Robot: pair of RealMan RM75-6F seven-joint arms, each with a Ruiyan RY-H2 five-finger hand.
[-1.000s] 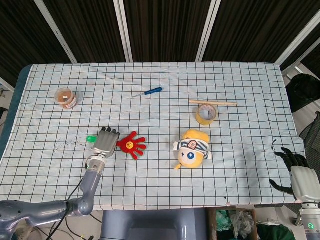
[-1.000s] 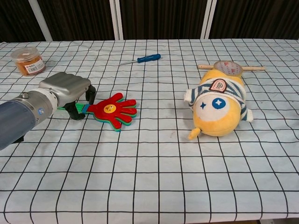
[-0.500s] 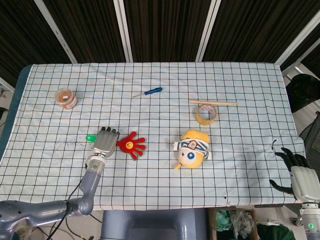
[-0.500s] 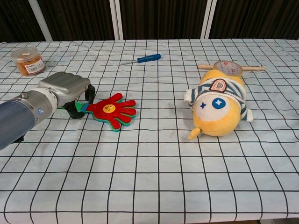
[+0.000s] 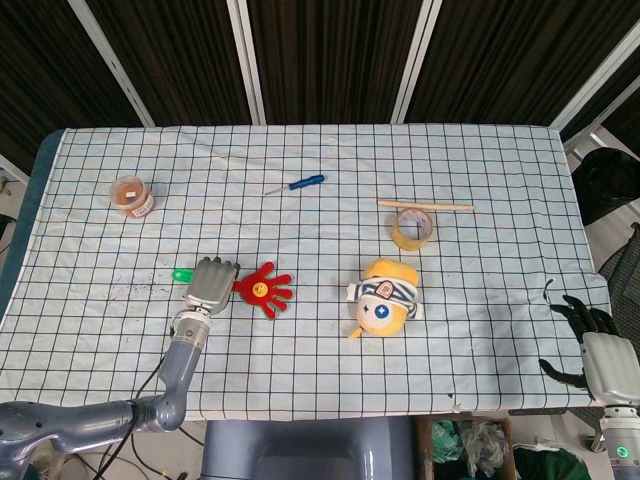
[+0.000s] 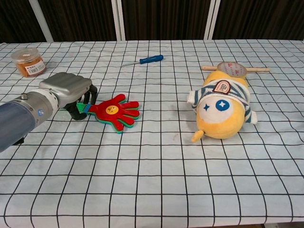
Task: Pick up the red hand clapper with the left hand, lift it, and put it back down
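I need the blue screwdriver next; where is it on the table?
In the head view the blue screwdriver lies on the far middle of the checked cloth, between the orange jar at left and the tape roll at right.

— How's the light?
— Bright, even, from above; the tablecloth (image 5: 330, 170) shows no glare (the far backdrop stays dark).
— Shadows, focus?
— Soft, short shadows under objects; both views sharp, edges slightly curved.

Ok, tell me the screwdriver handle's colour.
Blue; the screwdriver shows best in the chest view.
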